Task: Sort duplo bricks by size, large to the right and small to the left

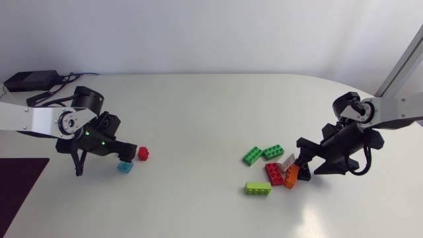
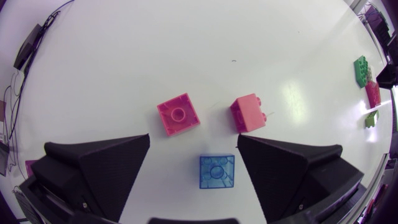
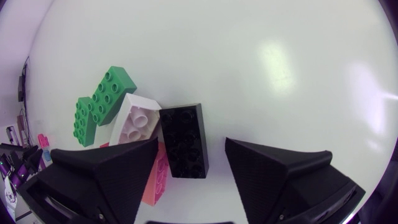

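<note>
Our left gripper is spread, with a blue brick lying between its fingers. Just ahead lie a pink brick and a red brick. Our right gripper is spread too, a black brick between its fingers, a white brick and green bricks beyond.

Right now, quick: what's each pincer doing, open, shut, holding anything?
Left pincer: open, small translucent blue plastic brick loose between its fingers.
Right pincer: open, long black plastic brick between its fingers, not clamped.
</note>
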